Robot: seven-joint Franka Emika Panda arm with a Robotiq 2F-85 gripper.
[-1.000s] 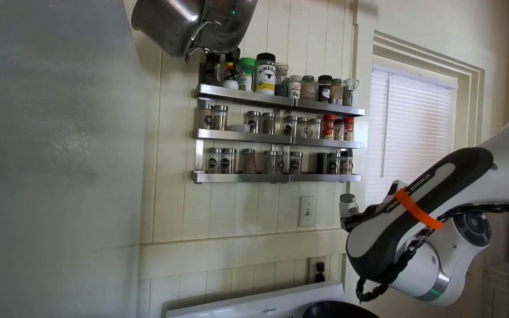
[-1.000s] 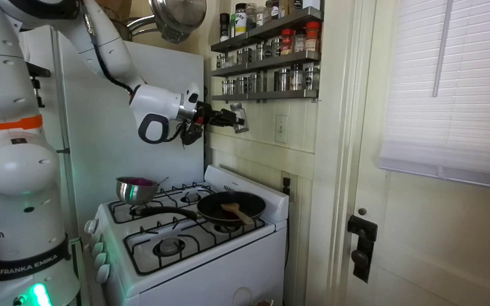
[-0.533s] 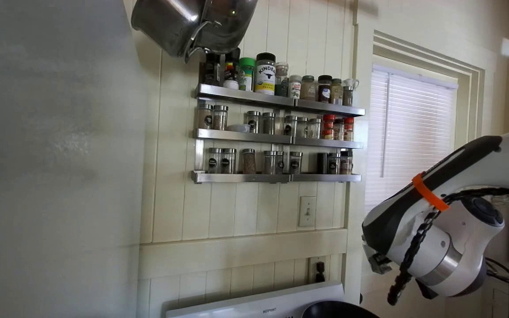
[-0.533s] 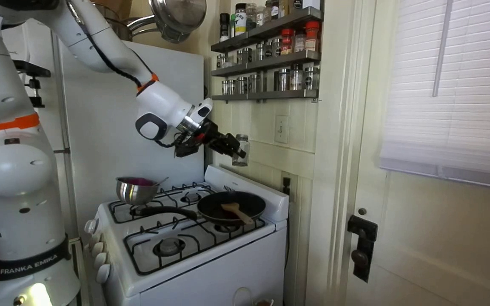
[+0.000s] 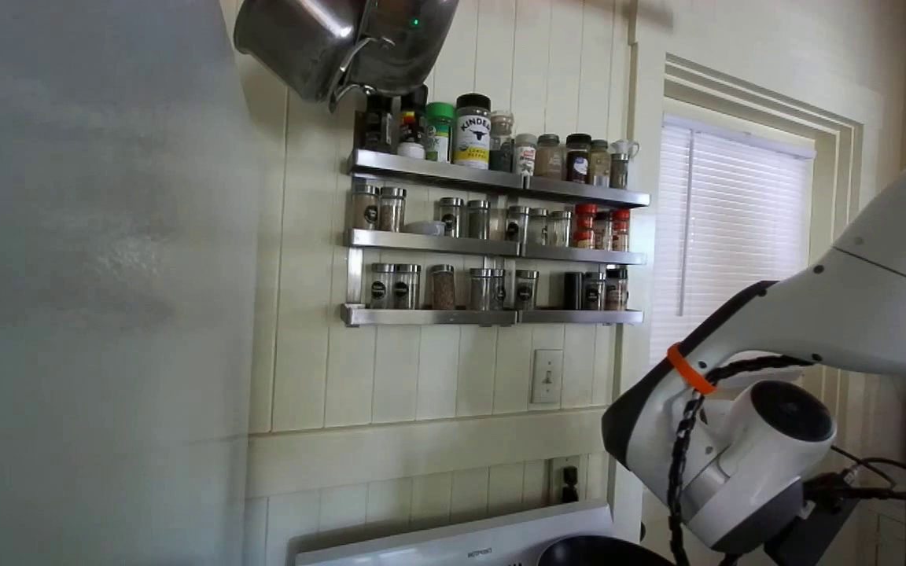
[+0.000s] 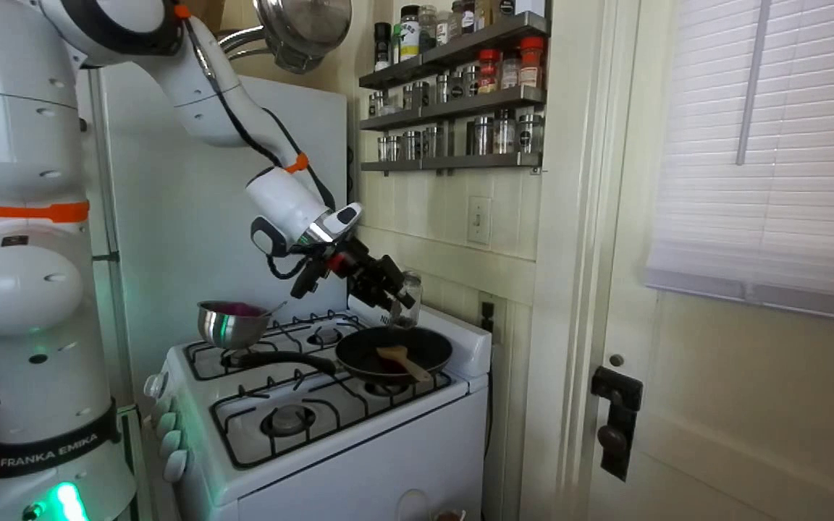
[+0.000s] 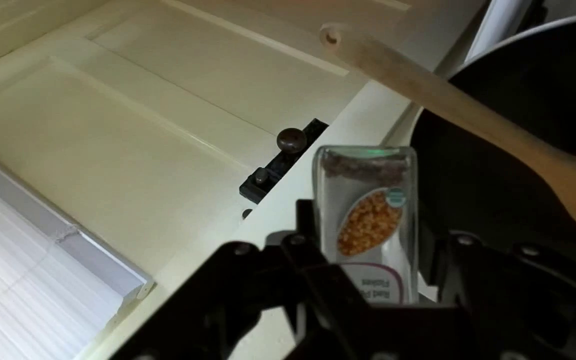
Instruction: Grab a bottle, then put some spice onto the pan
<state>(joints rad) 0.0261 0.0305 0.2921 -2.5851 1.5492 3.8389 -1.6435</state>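
Note:
My gripper is shut on a clear glass spice bottle, held slightly tilted just above the back part of the pan. In the wrist view my gripper has a finger on each side of the bottle. Its label reads upside down, with dark contents near the end at the top of that view; its cap is hidden there. The dark pan sits on the stove and fills the right of the wrist view. Only its rim shows in an exterior view, where the bottle is hidden.
A wooden spatula lies in the pan, its handle over the rim. A steel bowl stands on the stove. Spice shelves are on the wall above. Steel pots hang beside them. A door knob shows.
My gripper has moved down with the bottle, from beside the light switch to just over the pan. The wrist has tipped further downward. The bottle's tilt has changed along the way.

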